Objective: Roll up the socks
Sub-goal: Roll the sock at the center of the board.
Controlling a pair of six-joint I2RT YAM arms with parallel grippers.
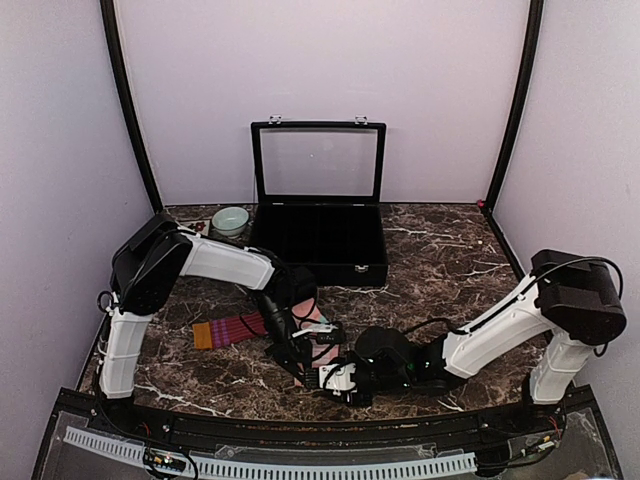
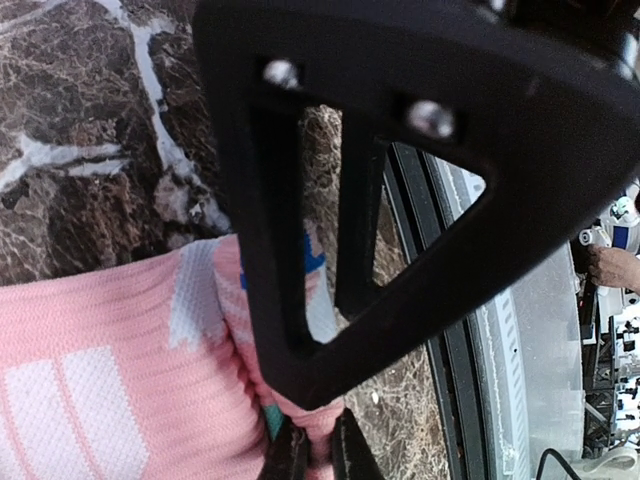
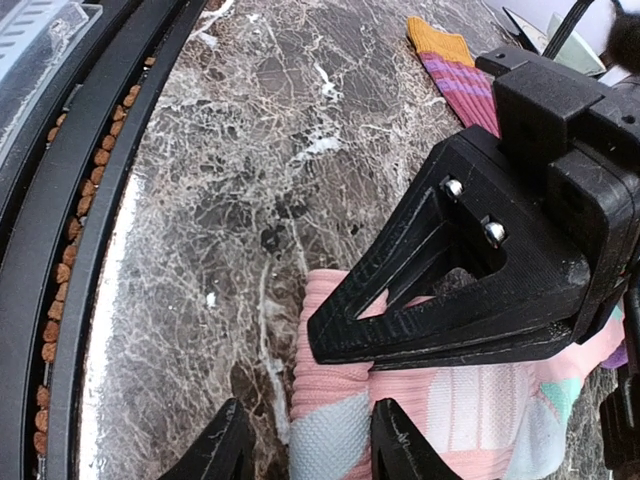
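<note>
Both arms work at the salmon-pink sock [image 3: 345, 385], lying on the table [image 3: 250, 180] in front of the black case [image 1: 320, 270]: the left end effector [image 2: 318, 455] is clenched on its fabric, apparently to anchor it, while the right end effector [image 3: 308, 435], released, straddles its end, probably to start rolling.

Work cell, overhead view. A dark brown, white-veined marble-patterned tabletop [image 1: 450, 250] is forming the floor of the cell. Plain pale lilac panels are closing it in: a back wall [image 1: 320, 60], a left wall [image 1: 50, 150] and a right wall [image 1: 590, 130]. Two thin black curved poles [image 1: 128, 100] are rising in the rear corners. A black rectangular compartment case [image 1: 330, 272] is sitting at back centre, its glass-paned lid [image 1: 318, 162] standing upright. A small pale green round bowl [image 1: 230, 220] is sitting just left of it. A black rail [image 1: 400, 430] and a white toothed strip [image 1: 300, 465] are running along the near edge. Soft, even light is falling.
</note>
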